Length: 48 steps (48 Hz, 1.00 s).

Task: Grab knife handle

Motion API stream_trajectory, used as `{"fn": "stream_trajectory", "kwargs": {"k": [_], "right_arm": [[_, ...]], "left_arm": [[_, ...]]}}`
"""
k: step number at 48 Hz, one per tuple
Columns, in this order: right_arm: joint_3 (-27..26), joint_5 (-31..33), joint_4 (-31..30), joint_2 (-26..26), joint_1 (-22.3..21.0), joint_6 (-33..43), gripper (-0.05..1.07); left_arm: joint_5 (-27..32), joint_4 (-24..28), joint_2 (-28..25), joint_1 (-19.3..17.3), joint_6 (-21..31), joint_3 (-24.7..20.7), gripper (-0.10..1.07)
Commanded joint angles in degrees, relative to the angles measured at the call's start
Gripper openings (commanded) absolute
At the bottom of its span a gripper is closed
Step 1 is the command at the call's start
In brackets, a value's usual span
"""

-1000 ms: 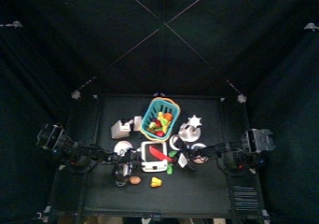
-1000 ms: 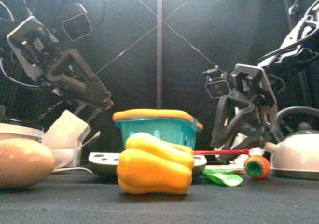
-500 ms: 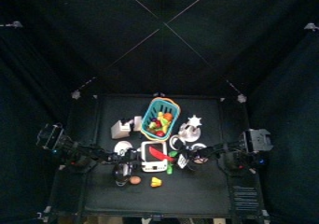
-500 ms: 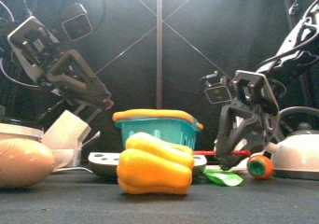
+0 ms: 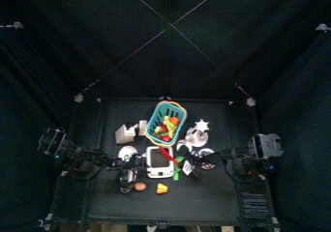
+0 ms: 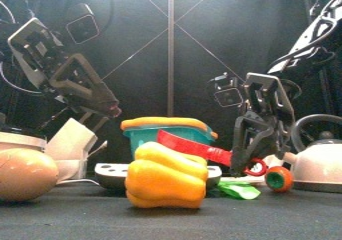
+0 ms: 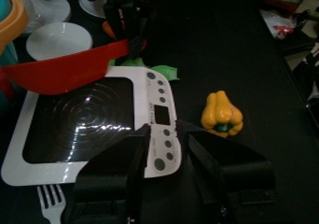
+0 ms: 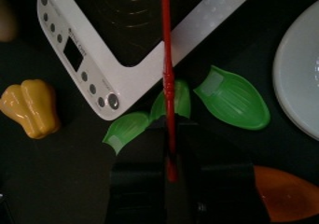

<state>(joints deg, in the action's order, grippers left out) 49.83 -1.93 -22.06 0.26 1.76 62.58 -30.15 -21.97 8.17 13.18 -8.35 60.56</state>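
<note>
front view shows the right gripper hanging low at the right of the table, its jaws pinched on the handle of a red knife; the broad red blade rises tilted up and leftward from the jaws, lifted above the white scale and crossing in front of the teal basket. right wrist view looks straight along the knife, edge-on as a thin red line running out from between the jaws, which are pressed together around the handle, and reaching over the scale's buttonless side. beneath the blade lie green leaf-shaped pieces on the black table, a yellow bell pepper sits apart to one side, and an orange piece lies beside one jaw. left wrist view shows the left gripper with its jaws spread and nothing between them, hovering near the scale's edge; the red blade hangs above the scale's far corner, and the yellow pepper stands just beside the scale. a white fork lies by the scale's near corner. in the front view a kettle stands at the far right, the pepper stands large in the foreground, and a brown rounded object sits at the left.
</note>
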Motion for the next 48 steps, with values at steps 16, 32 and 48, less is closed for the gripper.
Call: {"fn": "stream_trajectory", "kwargs": {"k": [16, 32, 48], "right_arm": [[-8.61, 14.41, 1.41, -2.81, 5.89, -0.26, 0.23], [-9.93, 18.81, 1.05, -5.27, 7.82, -0.62, 0.21], [-10.2, 18.9, 0.26, -6.06, 8.44, -0.7, 0.21]], "left_arm": [[-0.18, 0.18, 1.49, -0.18, -0.18, -0.53, 0.72], [-0.18, 2.02, 5.27, -0.18, -0.18, 0.79, 0.72], [-0.18, 2.29, 6.24, -0.18, -0.18, 1.14, 0.72]]}}
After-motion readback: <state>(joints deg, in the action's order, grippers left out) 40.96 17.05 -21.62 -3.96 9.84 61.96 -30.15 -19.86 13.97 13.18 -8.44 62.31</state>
